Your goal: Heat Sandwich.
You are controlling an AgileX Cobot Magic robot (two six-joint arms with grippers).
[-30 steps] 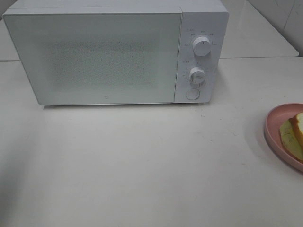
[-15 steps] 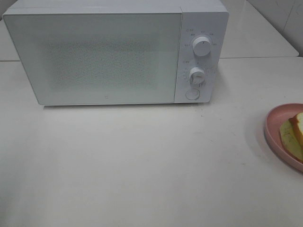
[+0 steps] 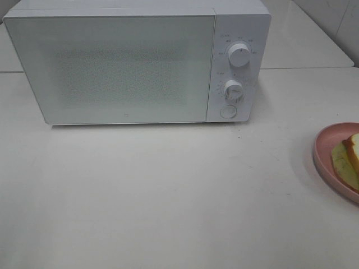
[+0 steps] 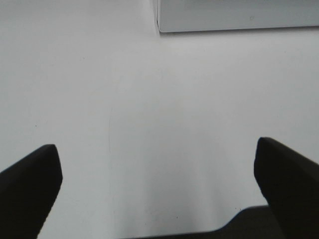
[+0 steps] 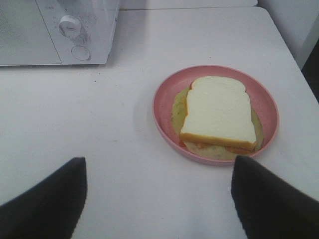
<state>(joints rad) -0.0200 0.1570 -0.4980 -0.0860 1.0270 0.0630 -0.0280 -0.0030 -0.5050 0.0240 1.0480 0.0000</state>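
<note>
A white table point(image 3: 168, 196) fills most of the exterior high view. At its back stands a white microwave point(image 3: 123, 67) with its door closed; on the panel to the right of the door sit two round knobs point(image 3: 239, 55) one above the other, with a round button point(image 3: 228, 111) below them.

At the right edge of the table, well apart from the microwave, lies a round pink plate point(image 5: 164, 97). The sandwich point(image 5: 218, 112) rests flat on it, a white bread slice with tan crust on top and a yellow-green filling layer showing around its edges.

The right gripper point(image 5: 159, 199) hangs above the table near the plate, its dark fingers point(image 5: 50, 199) spread wide with nothing between them. The left gripper point(image 4: 157, 184) hovers over bare table in front of the microwave's lower corner, its fingers point(image 4: 30, 184) likewise spread apart and empty.
</note>
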